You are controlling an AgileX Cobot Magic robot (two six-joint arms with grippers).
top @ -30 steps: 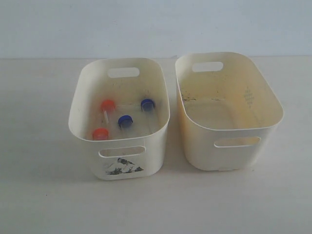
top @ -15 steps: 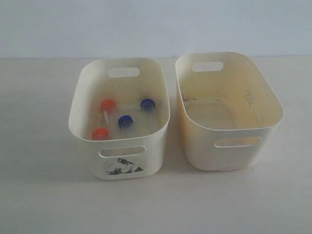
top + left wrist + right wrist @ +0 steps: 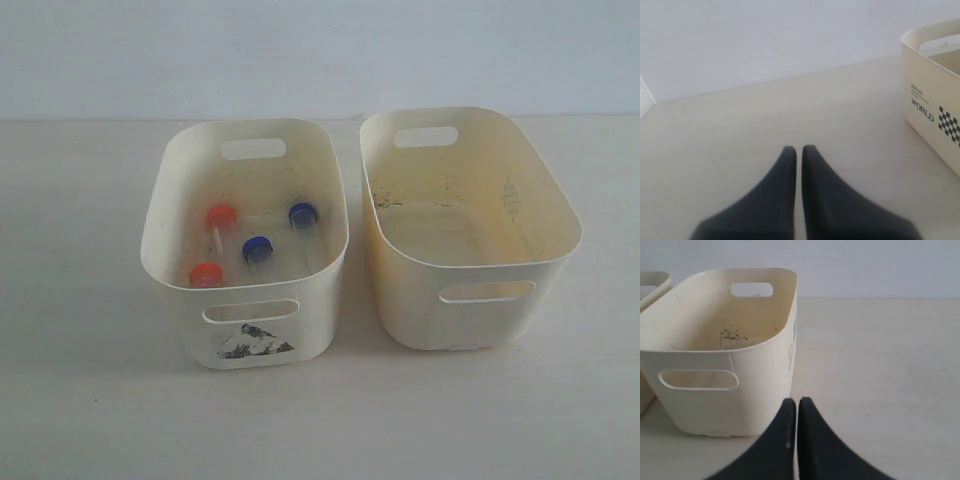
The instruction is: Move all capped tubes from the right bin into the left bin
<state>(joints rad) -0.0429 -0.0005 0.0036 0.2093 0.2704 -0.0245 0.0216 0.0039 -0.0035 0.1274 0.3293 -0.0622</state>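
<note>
The left bin (image 3: 196, 346), cream-white with a black-and-white sticker on its front, holds the capped tubes: two with orange caps (image 3: 221, 216) (image 3: 206, 274) and two with blue caps (image 3: 257, 249) (image 3: 303, 214). The right bin (image 3: 420, 320) has a checkered print on its right side and shows only dark specks on its floor. Neither gripper appears in the exterior view. My left gripper (image 3: 799, 148) is shut on nothing over bare table, with a printed side wall of the left bin (image 3: 930, 100) off to one side. My right gripper (image 3: 798, 401) is shut and empty just outside the right bin (image 3: 760, 390).
The two bins stand side by side, almost touching, on a pale table (image 3: 90, 400) with a light wall behind. A sliver of the left bin (image 3: 650, 282) shows at the edge of the right wrist view.
</note>
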